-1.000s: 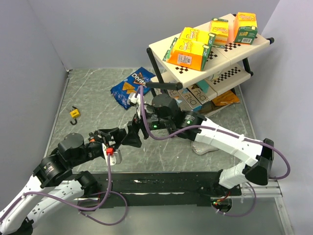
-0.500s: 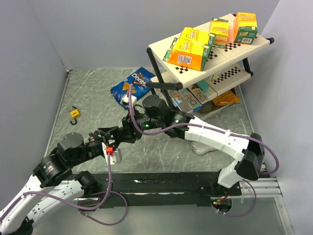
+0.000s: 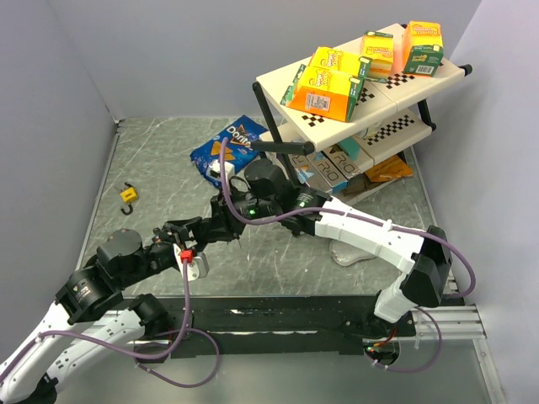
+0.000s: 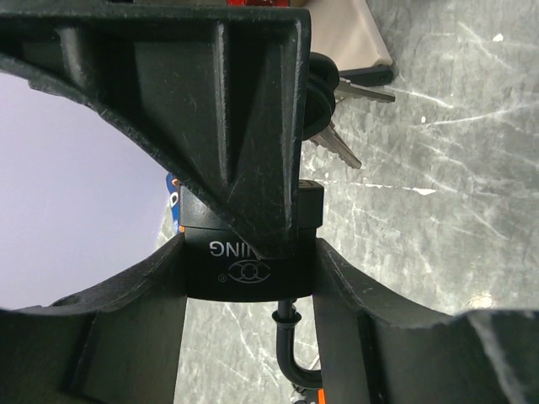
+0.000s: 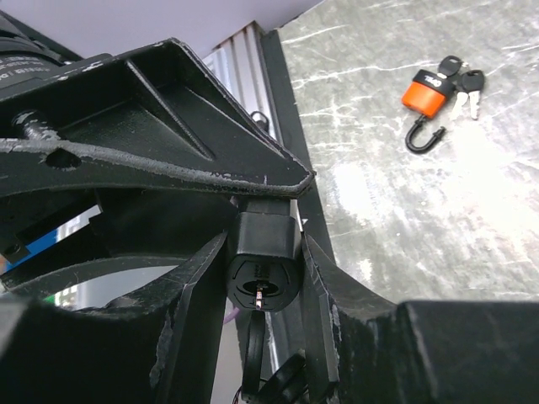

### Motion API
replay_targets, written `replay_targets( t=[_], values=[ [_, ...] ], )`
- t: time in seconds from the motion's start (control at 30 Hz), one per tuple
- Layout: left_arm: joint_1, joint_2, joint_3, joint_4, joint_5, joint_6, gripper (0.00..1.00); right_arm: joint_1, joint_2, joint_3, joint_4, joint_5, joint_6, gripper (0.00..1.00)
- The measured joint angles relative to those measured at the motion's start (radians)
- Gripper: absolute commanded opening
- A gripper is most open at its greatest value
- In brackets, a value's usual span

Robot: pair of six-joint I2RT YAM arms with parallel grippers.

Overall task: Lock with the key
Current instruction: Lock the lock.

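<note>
A matte black padlock, blocky with white lettering, is held off the grey marbled table near its middle. The left gripper grasps the body from both sides, its thin bent shackle standing open. From the right, the right gripper clamps the lock's keyhole end, rough black fingers against both sides. A key sits in the keyhole, and spare silver keys dangle from it. Far left lies a small orange padlock. At the far right, a cream two-tier rack carries orange cardboard boxes, with a crinkled blue chip bag beside it.
</note>
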Motion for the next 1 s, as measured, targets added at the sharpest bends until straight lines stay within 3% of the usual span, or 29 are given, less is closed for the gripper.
replay_targets(
  t=[0.07,0.13,0.17,0.23,0.33,0.63,0.87,1.0],
  values=[
    [0.000,0.000,0.000,0.005,-0.001,-0.017,0.64,-0.011,0.001,0.000,0.002,-0.026,0.008,0.00],
    [0.000,-0.001,0.000,0.014,-0.002,-0.037,0.73,-0.026,0.001,0.000,0.006,-0.054,0.018,0.00],
    [0.000,-0.002,0.000,0.023,-0.008,-0.059,0.83,-0.033,0.001,0.000,0.007,-0.077,0.023,0.00],
    [0.000,-0.009,0.000,0.030,-0.023,-0.086,0.92,-0.046,0.001,-0.002,0.013,-0.109,0.031,0.00],
    [0.006,-0.027,0.000,0.023,-0.045,-0.145,0.97,-0.075,0.001,-0.022,0.045,-0.167,0.050,0.00],
    [0.107,-0.087,0.055,-0.117,0.001,-0.278,0.99,-0.161,-0.001,-0.117,0.186,-0.297,0.158,0.00],
    [0.110,-0.249,0.038,-0.181,0.033,-0.151,0.90,-0.171,-0.005,-0.134,0.312,-0.351,0.287,0.00],
    [0.113,-0.267,-0.008,-0.167,0.034,-0.080,0.85,-0.161,-0.010,-0.146,0.341,-0.365,0.322,0.00]
  ],
)
